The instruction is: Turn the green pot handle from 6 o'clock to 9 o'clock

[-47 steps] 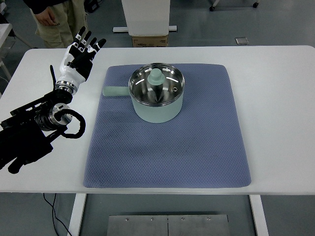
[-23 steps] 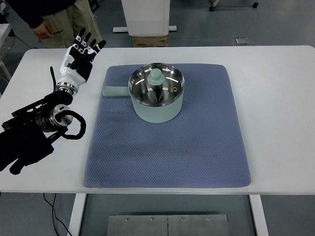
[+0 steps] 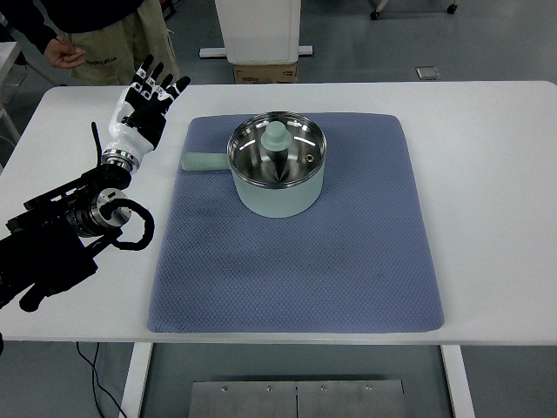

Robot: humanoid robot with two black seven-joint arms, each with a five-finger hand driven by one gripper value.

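Left hand point(image 3: 145, 103) is held off the mat above the desk point(image 3: 487, 157), fingers spread, holding nothing. Green pot point(image 3: 278, 170) lies to its right — handle point(image 3: 203, 162) already points at 9 o'clock, toward that hand.

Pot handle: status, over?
Left hand open, empty, above the table left of the mat. Right hand not in view. Pot on mat, handle pointing to 9 o'clock. Nothing in the way.
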